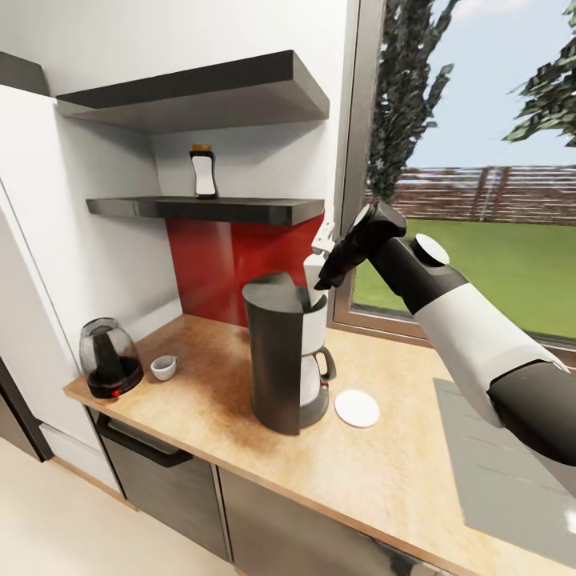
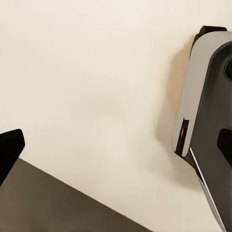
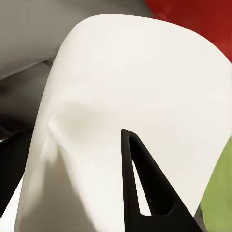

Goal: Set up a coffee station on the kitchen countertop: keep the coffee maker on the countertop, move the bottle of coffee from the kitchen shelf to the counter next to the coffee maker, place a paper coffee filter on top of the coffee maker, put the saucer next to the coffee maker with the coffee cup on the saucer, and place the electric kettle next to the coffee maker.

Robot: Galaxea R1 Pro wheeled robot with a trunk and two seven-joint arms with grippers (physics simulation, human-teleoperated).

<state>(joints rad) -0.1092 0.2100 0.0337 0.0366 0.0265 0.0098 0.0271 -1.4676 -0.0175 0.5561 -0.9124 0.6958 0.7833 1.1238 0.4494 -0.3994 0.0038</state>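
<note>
Right now, hovering the right claw (image 1: 324,282) just above and behind the slanted top of the coffee maker (image 1: 276,352), on its window side. Gripping the paper coffee filter (image 1: 311,276): claw clenched on it, judging by the right wrist view, where one black finger (image 3: 127,169) is pressing flat against the wide off-white sheet (image 3: 135,72).

- Filter hanging down from the claw, long axis running roughly upright, lower end dipping behind the maker's top edge. Touching the maker or not: cannot tell from here.
- Key relation: landing spot lying below the claw and slightly toward the robot's left. Probably needing a short shift that way before letting go, so the paper is settling on the top and not slipping down the back.
- Risk, as a guess: thin paper sliding off that slanted face once released.

Left claw (image 2: 7,154) hanging low over pale floor beside the robot's own base, well apart from everything; showing two dark fingertips far apart, so open. Right arm clearly the nearer one.

Elsewhere:
- bottle of coffee (image 1: 203,172) standing on the kitchen shelf (image 1: 240,210), not yet moved.
- electric kettle (image 1: 110,358) and coffee cup (image 1: 164,367) sitting near the surface's (image 1: 240,448) left end.
- saucer (image 1: 357,407) lying bare just right of the maker.
</note>
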